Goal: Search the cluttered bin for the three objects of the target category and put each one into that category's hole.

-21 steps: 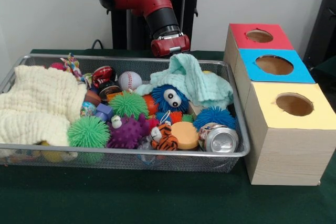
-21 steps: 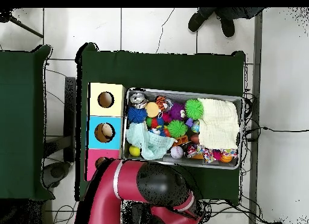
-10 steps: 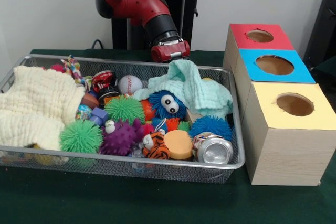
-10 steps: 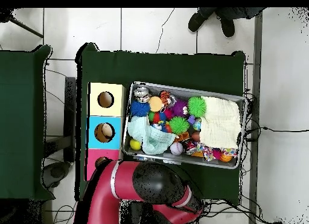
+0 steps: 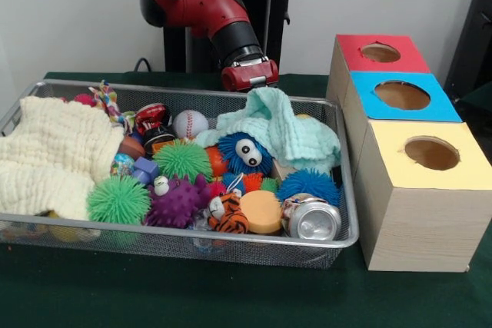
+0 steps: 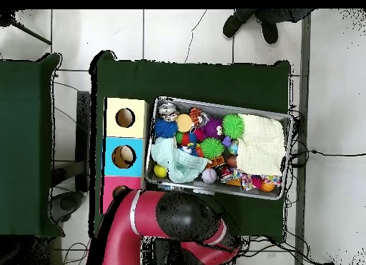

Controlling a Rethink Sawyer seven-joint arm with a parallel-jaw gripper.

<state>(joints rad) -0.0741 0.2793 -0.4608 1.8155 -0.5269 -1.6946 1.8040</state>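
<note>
Gripper (image 5: 250,74) hanging at upper centre of front view, just behind bin (image 5: 192,240) far rim, above mint cloth (image 5: 280,124). Fingers hidden; grip state impossible to tell, nothing seen in hold.

Bin sitting skewed in overhead view, crammed; in front view, cream cloth (image 5: 50,155) at left, baseball (image 5: 190,121), spiky balls (image 5: 183,159), can (image 5: 311,219) at lower right.

Boxes (image 5: 411,151) standing right of bin, holes red, blue, yellow.

Judging: searching step underway, target category unclear. Next move calling for uncovering toys under cloth.
</note>
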